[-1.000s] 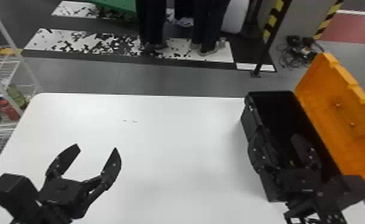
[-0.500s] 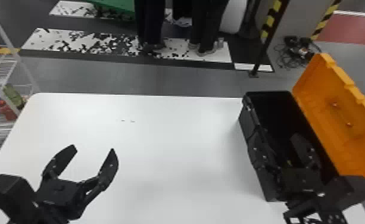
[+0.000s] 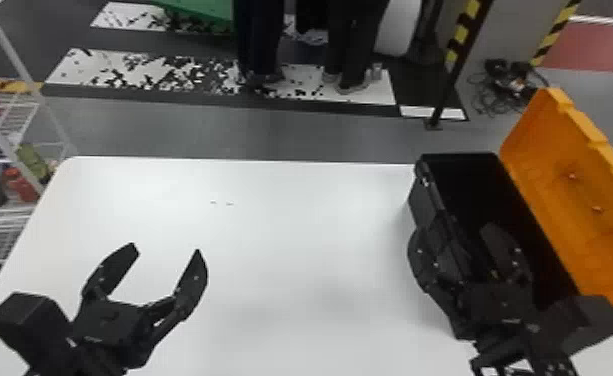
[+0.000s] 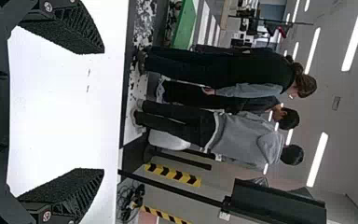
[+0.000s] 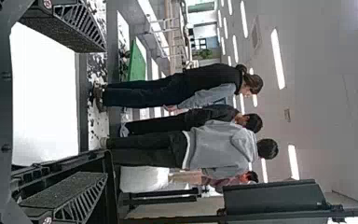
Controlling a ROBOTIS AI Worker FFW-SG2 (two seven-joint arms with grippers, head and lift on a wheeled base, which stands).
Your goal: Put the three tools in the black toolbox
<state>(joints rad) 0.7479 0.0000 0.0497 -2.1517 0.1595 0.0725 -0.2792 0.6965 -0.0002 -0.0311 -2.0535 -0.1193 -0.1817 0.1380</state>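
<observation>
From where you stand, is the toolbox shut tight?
No, its orange lid is tipped back away from the opening, so you can look down into the black toolbox.

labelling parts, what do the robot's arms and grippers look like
The left arm and right arm look black and blocky. The left gripper and right gripper match: flat, tapering black fingers with rough inner faces, latticed sides and round red-and-white marks.
</observation>
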